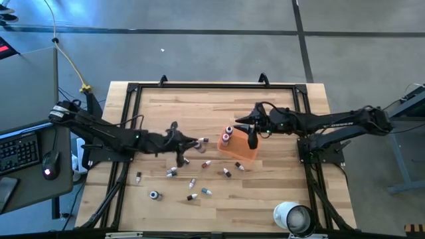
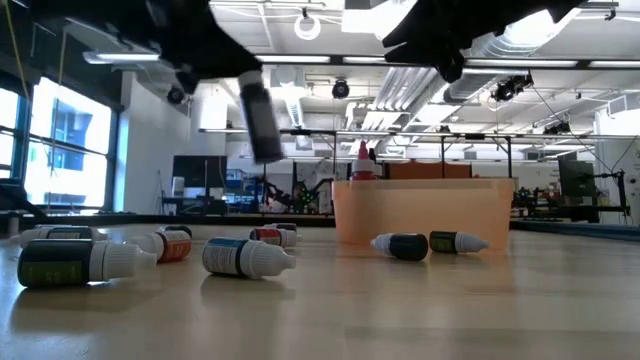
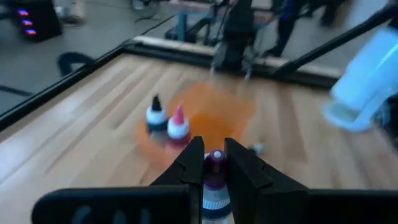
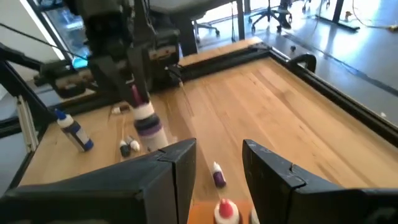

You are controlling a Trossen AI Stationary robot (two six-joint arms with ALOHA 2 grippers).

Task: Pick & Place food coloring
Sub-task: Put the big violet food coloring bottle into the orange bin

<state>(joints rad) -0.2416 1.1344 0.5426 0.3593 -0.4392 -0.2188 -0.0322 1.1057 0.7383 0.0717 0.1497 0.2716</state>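
High view is showing the job in its early stretch; the orange tray [image 1: 240, 150] is sitting near the middle of the table with two bottles standing in it [image 1: 227, 135], one white-capped with a dark tip and one with a reddish tip, and the left wrist view is confirming that pair; a third may be hiding there, but that cannot be told.

The left gripper [image 3: 214, 163] is clamping a small food coloring bottle [image 3: 215, 180] with a purple cap and white body, pinched tight between both fingers; in the high view that gripper [image 1: 189, 143] is hanging over the table a little short of the tray, so this bottle is looking like the next one in; the drop itself is not yet done.

The right gripper [image 4: 217, 163] is hovering above the tray's near corner, its fingers standing partly apart and gripping nothing; the space between them is showing table, a loose bottle and the tray's edge with the reddish-tipped bottle in it.

Counting what is left: roughly eleven loose bottles [image 1: 171, 172] are lying scattered on the wood over the middle and near part of the table, a couple just beside the tray; the low view is showing six or so on their sides; one white roll [image 1: 293, 217] is waiting at the table's near edge; one tray, two arms; most of the picking is still ahead.
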